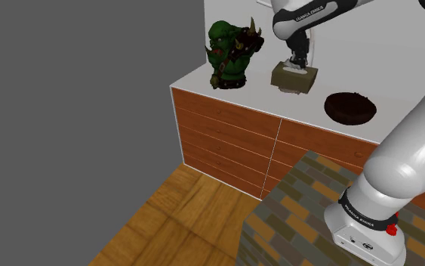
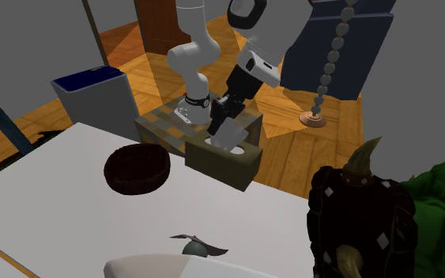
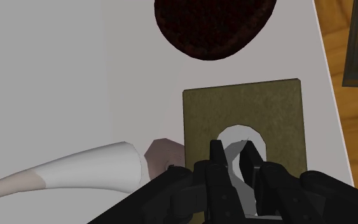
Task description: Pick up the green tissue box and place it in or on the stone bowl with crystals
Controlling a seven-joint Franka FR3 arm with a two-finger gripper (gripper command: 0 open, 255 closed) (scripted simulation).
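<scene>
White countertop (image 1: 260, 94) bears an olive tissue box (image 3: 260, 105), its white tissue (image 3: 238, 135) pinched by the hand (image 3: 234, 154).

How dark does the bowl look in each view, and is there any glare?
Shoulder view: the bowl is nearly black, its inside unreadable. Second exterior view: also very dark. Wrist view: dark red speckle shows in it; the white counter is evenly lit, without glare.

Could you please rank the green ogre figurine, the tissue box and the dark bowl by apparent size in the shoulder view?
1. The green ogre figurine, clearly largest.
2. The dark bowl and olive tissue box: about alike; the gripper hides part of the box, so unranked.
</scene>
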